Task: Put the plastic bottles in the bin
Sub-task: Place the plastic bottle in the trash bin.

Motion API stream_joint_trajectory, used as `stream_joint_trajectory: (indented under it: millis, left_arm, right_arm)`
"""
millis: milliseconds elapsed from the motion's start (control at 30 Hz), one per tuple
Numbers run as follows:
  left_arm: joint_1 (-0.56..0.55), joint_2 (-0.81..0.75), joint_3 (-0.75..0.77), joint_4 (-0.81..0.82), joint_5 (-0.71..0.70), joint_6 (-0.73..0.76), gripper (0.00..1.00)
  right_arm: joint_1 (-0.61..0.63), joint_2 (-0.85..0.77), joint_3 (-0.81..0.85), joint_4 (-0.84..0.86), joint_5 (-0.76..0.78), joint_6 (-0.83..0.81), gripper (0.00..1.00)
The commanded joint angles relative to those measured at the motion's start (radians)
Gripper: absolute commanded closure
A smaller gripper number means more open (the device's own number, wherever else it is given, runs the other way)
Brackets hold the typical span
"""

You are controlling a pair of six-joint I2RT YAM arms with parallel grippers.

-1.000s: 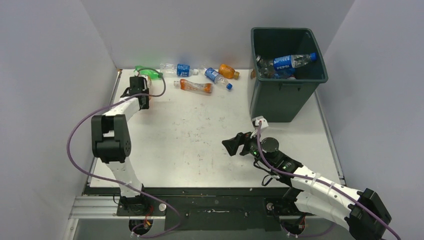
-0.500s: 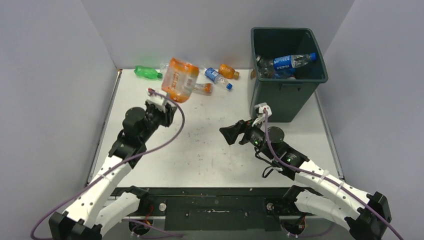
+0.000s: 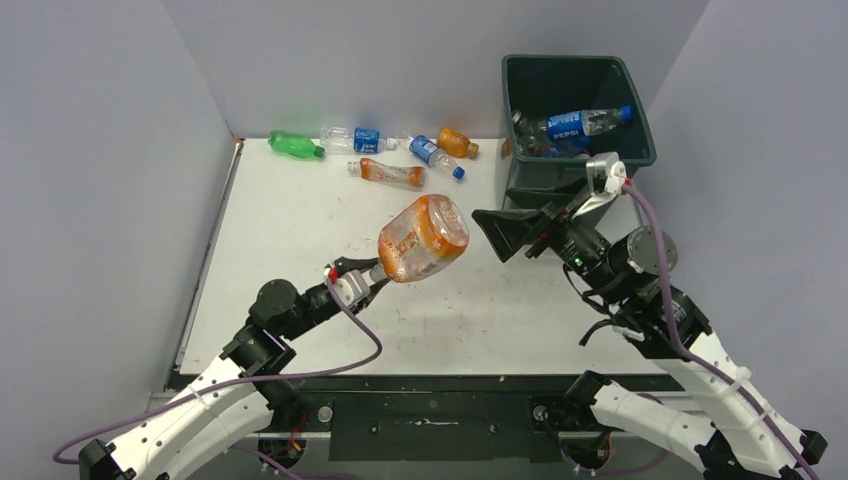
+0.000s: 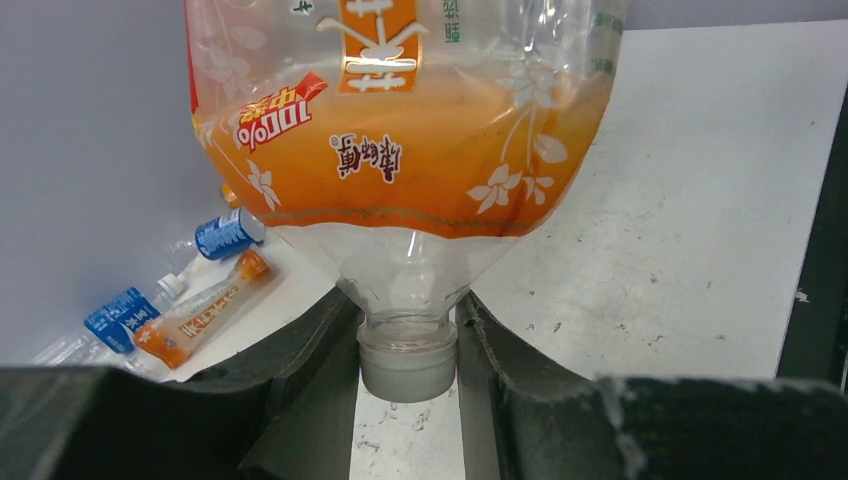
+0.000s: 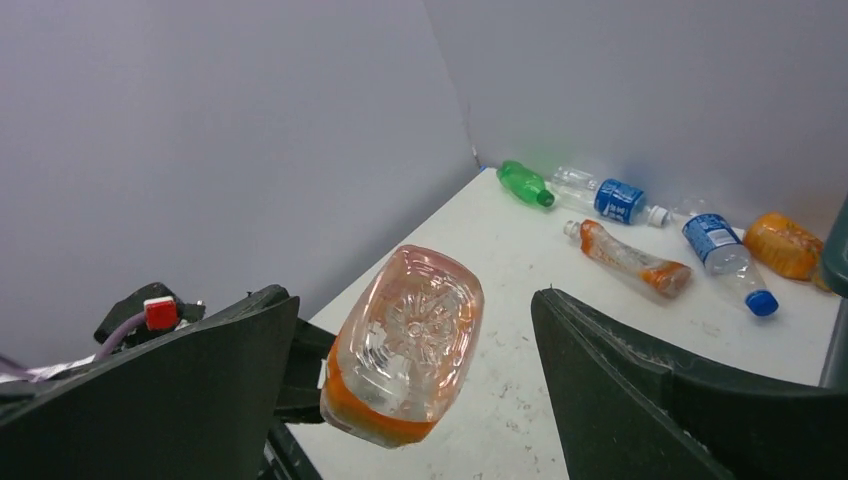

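- Noting the table [image 3: 300, 240] carrying the bin [image 3: 643, 140] at its far right corner, with binned bottles [image 3: 575, 124] lying inside.
- Recording the large orange-labelled bottle [image 3: 423, 238] hanging in the air over mid-table, well short of the bin, base pointing toward the right arm.
- Finding the right gripper [image 3: 515, 215] spread wide, facing that base and touching nothing.
- Finding the left gripper [image 4: 408, 340] pinching narrowly on the bottle's neck.
- Counting five small bottles [image 3: 390, 172] lying along the table's far edge, awaiting collection.
- Judging a handover to be in hand, and advising:
  - closing the right jaws across the body, well past the base;
  - confirming that grip before releasing the neck by the white cap [image 4: 408, 365];
  - guarding against slip on thin plastic.
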Motion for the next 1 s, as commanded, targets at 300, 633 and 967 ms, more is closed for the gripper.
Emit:
stream_joint_trajectory:
  millis: [300,633,967]
  left_arm:
    - [-0.066,-0.084,-0.036,0.126,-0.123,0.121,1.00]
    - [-0.084,-0.107,-0.045,0.119,-0.135,0.149,1.00]
    - [-0.096,-0.122,-0.047,0.140,-0.136,0.105,0.68]
  right_arm:
    - [-0.010,0.250,0.207,-0.230,-0.297,0.048,0.10]
    - [-0.026,0.364,0.208,-0.213,-0.413,0.123,0.10]
    - [-0.070,0.338,0.092,0.038,-0.484,0.216,0.50]
